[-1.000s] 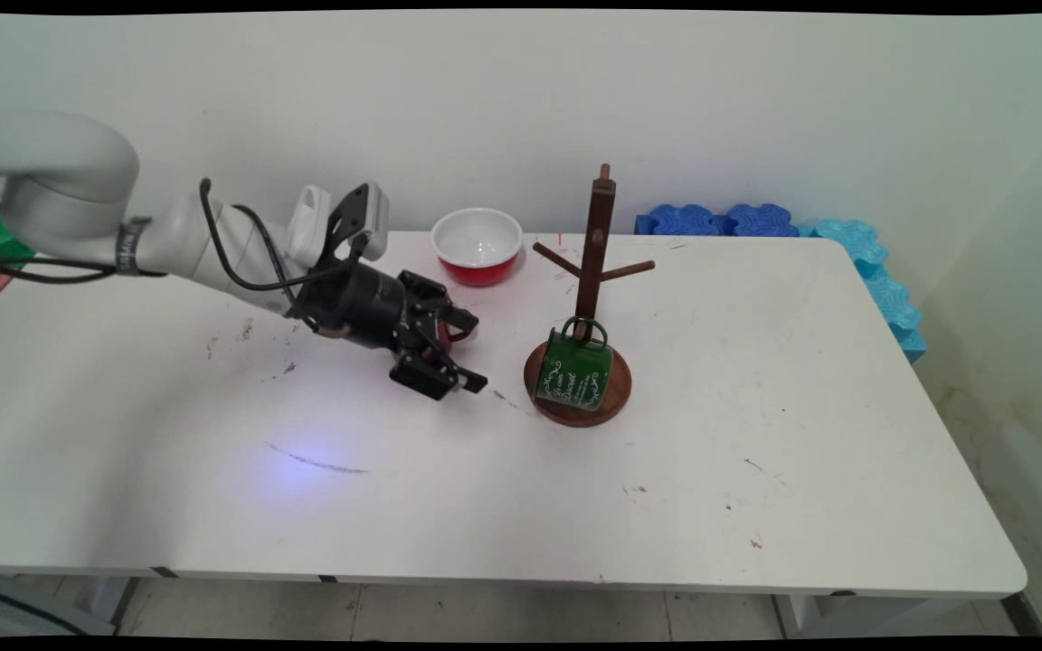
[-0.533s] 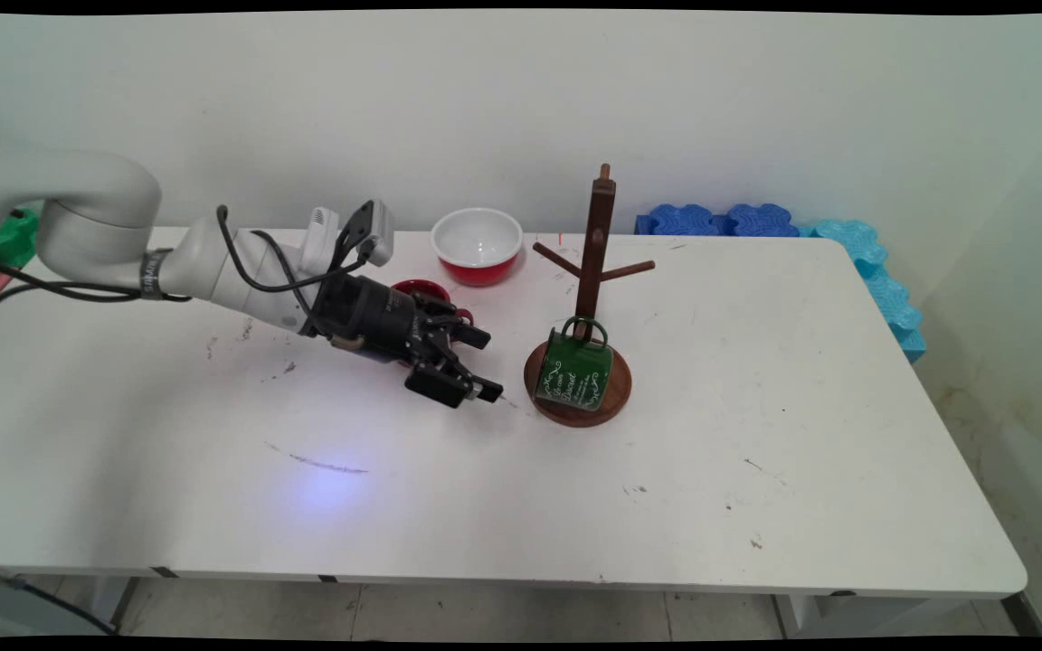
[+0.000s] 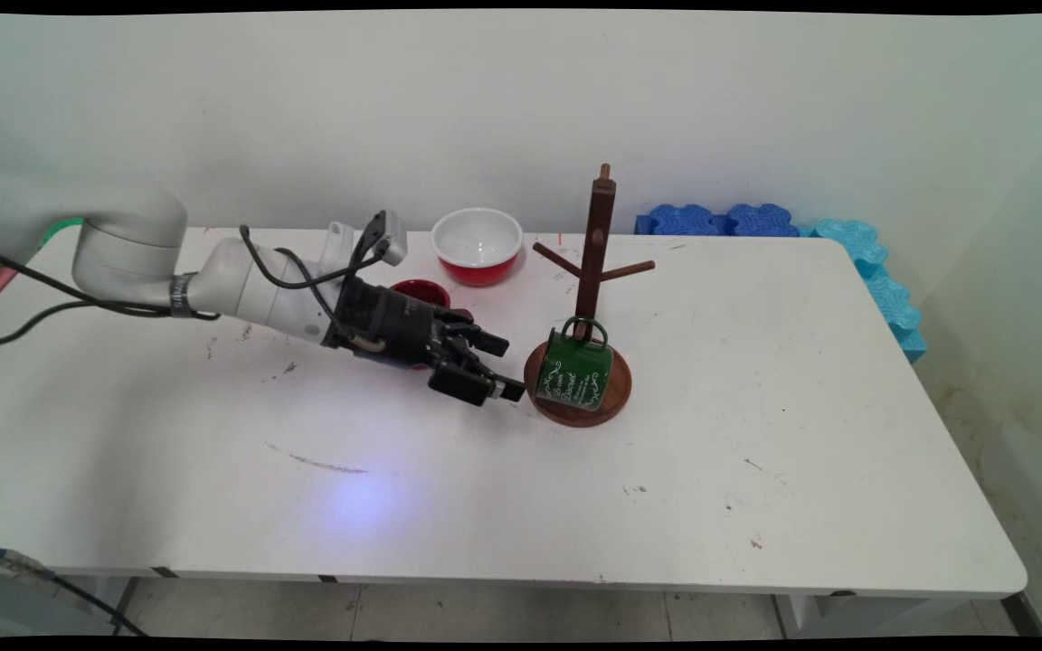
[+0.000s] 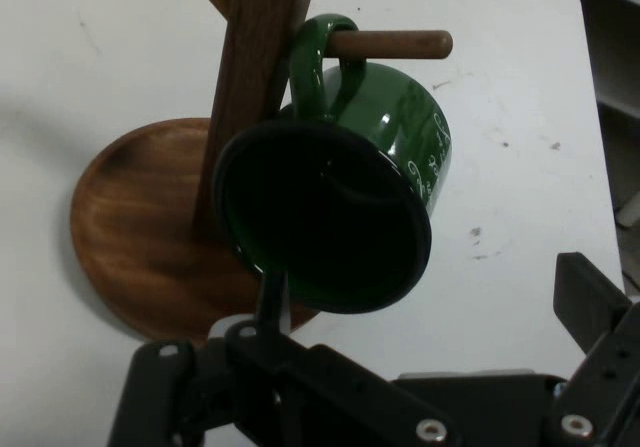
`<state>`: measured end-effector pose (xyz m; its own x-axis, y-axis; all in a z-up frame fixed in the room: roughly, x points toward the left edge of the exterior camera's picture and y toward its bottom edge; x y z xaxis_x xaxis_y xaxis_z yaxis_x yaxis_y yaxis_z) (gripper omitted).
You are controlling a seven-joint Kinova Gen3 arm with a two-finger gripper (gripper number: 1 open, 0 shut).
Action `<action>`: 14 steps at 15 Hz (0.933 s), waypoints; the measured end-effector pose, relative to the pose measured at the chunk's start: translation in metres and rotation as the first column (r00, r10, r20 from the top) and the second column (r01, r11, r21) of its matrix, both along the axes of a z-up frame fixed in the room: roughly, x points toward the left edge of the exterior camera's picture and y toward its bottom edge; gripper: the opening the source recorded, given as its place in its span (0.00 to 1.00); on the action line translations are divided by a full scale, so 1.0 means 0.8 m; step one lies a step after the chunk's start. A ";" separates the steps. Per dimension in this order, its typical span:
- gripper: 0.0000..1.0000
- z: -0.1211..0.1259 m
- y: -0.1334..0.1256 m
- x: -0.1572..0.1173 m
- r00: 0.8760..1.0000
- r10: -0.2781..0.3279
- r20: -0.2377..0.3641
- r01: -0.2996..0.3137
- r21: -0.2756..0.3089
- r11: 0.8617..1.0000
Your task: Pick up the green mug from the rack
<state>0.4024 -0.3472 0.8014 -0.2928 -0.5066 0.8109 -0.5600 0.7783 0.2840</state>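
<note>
A green mug [image 3: 573, 372] with white lettering hangs by its handle on a low peg of a dark wooden mug tree [image 3: 595, 244], just above the tree's round base [image 3: 619, 398]. My gripper [image 3: 508, 368] is open and lies low over the table, its tips just left of the mug and not touching it. In the hand view the green mug [image 4: 330, 217] turns its dark mouth toward me, with its handle hooked over the peg [image 4: 395, 42]. One of my fingers [image 4: 590, 302] stands at the right, and nothing is held.
A red mug [image 3: 421, 291] sits on the table right behind my wrist. A red bowl [image 3: 478, 242] with a white inside stands at the back. Blue foam blocks [image 3: 720, 220] line the far right edge. Two bare pegs stick out higher on the tree.
My arm has moved to the right and a little down, bringing the open gripper from mid-table up to the green mug. The mug and tree have not moved.
</note>
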 end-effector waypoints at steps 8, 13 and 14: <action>1.00 -0.025 -0.008 -0.013 0.998 0.015 -0.054 -0.014 0.019 1.000; 1.00 -0.034 -0.010 -0.021 0.998 0.012 -0.062 -0.011 0.011 1.000; 1.00 -0.035 -0.011 -0.022 0.998 0.011 -0.063 -0.010 0.009 1.000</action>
<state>0.3849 -0.3558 0.7737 -0.2361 -0.5165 0.8231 -0.5488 0.7699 0.3256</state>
